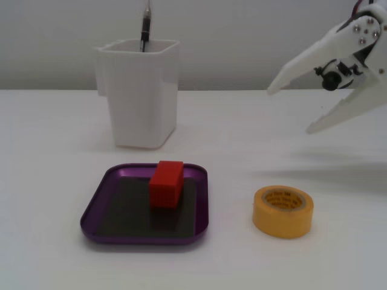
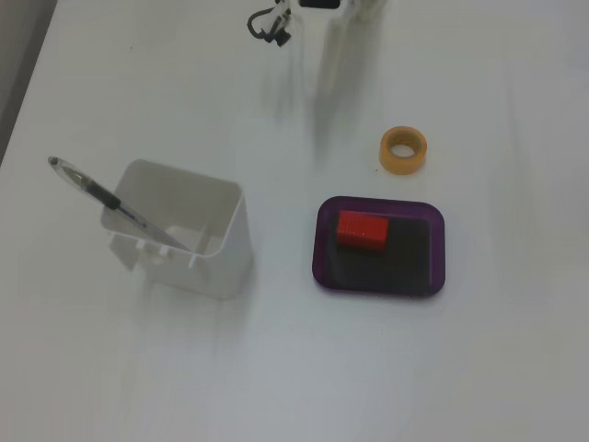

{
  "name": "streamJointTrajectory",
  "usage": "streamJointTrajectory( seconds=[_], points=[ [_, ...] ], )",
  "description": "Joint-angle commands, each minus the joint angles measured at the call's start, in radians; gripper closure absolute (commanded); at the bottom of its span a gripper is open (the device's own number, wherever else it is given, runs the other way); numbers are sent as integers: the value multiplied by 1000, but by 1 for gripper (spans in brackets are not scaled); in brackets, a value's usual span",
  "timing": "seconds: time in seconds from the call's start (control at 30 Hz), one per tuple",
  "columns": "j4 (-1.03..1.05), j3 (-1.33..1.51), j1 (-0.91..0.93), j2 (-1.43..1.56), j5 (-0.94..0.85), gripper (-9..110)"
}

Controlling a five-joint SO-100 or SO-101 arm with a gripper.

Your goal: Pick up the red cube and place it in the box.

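Red cube (image 1: 166,183), judged small, light, hard and best pinched on two flat sides, was seen inside the box (image 1: 97,208), well apart from the wide-open, empty gripper (image 1: 290,109).

Red cube (image 1: 166,183), purple box (image 1: 97,205), yellow tape (image 1: 282,211)

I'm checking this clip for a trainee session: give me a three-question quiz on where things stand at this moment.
1. True or false: the red cube lies inside the box.
2. What does the gripper hold? A) the cube B) the yellow tape roll C) nothing
3. What stands in the white cup?

Key: 1 true. 2 C; its jaws are spread, up off the table. 3 a pen.
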Motion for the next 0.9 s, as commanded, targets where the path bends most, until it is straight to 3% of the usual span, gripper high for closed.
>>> streamJointTrajectory(
  seconds=[0.0, 0.47, 0.67, 0.87],
  points=[
    [-21, 60, 5, 64, -2, 80],
    [-11, 298, -2, 298, 2, 81],
    [-11, 298, -2, 319, 0, 103],
    [-12, 298, 5, 319, 11, 100]
  ],
)
